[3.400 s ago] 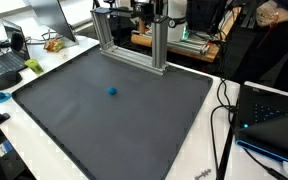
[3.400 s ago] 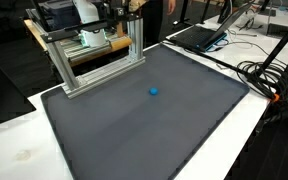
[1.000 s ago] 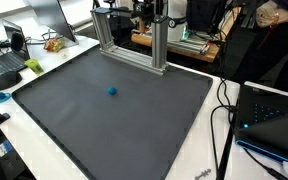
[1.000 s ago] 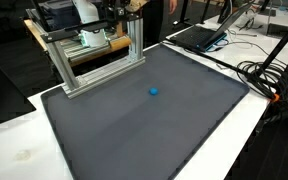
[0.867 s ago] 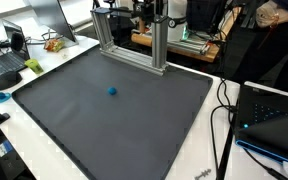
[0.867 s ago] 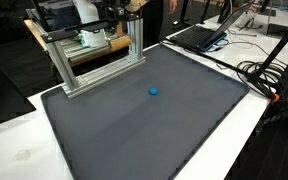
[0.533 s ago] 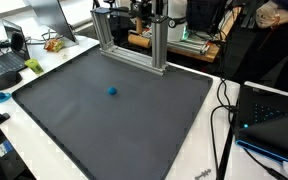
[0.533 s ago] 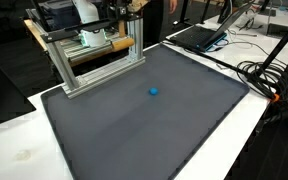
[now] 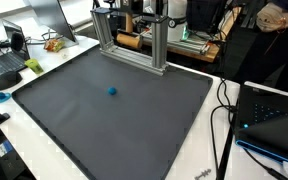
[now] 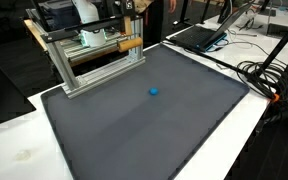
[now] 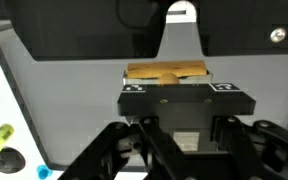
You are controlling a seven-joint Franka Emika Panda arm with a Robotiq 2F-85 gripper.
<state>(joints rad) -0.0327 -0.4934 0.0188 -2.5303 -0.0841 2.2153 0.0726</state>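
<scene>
The pincer [image 11: 167, 84], seemingly clamped on a tan block [image 11: 167, 72], has just swung out in front of the metal frame [image 9: 159, 45] at the worktop's [image 9: 196, 160] twelve o'clock. The blue ball [image 9: 111, 91] lies mid-mat, well apart.

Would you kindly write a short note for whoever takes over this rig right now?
Pincer: up at the frame, with a wooden piece at its tips. It is partly shut, on the piece.
Things: the blue ball lies alone mid-mat, well apart from the pincer.
Done: the wooden piece appears to be off the mat.
Left: the ball is untouched. Check the grip before any move.
</scene>
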